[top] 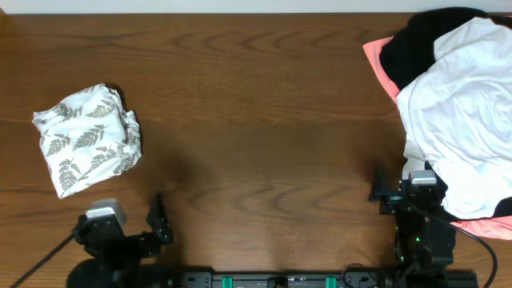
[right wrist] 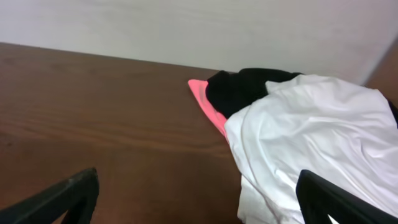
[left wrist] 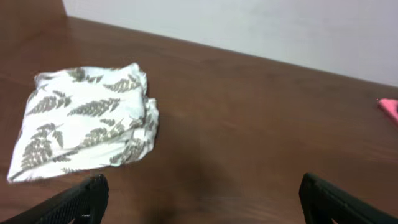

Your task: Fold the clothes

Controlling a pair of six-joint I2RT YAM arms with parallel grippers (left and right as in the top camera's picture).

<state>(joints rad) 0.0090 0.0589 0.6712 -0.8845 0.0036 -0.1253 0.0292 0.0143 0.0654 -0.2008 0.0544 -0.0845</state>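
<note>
Left pincer (left wrist: 202,190) and right pincer (right wrist: 198,186) have matte black fingers (left wrist: 81,202).

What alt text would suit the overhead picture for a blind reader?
A folded white garment with a fern print lies at the left of a wooden table; a loose pile of white, black and pink clothes sits at the right. The left end effector and right end effector are open at the near edge.

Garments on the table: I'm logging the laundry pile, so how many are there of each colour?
Fern-print white garment: 1
Plain white garment: 1
Black garment: 1
Coral-pink garment: 1
Total: 4
</note>
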